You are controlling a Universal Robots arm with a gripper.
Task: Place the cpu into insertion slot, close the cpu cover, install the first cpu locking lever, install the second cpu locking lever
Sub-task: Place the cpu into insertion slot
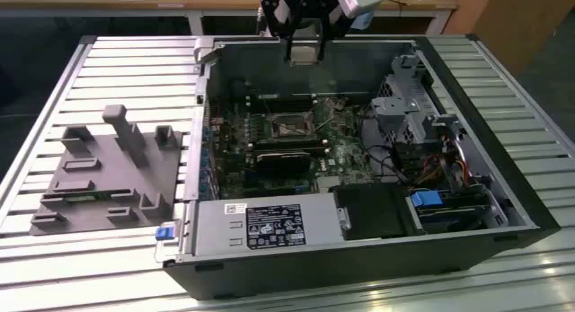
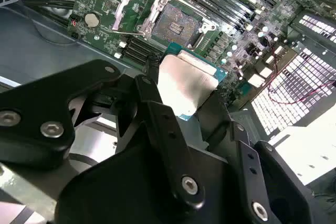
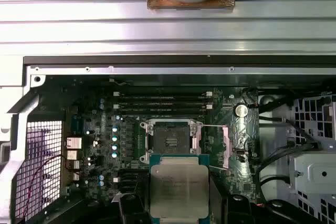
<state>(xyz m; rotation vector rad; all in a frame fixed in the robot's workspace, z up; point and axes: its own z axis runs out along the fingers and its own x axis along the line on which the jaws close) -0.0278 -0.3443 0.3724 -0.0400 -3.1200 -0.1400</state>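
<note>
Gripper [image 1: 303, 54] sits in the upper middle of the exterior view, fingers [image 2: 157, 114] clamped on the edges of the cpu [image 2: 186, 85], whose silver top is plain in both wrist views. The chip hangs above the open computer case [image 1: 359, 261], well clear of the board. The insertion slot [image 1: 289, 125] lies mid-case, its dark centre showing.

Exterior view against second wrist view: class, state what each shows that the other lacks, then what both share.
Exterior view: the whole open computer case on the slatted table, a grey fixture block beside it, the labelled power supply. Second wrist view: the round coin cell on the board and the contact grid inside the insertion slot. Both: the pincer closed on the cpu, above that empty slot.
</note>
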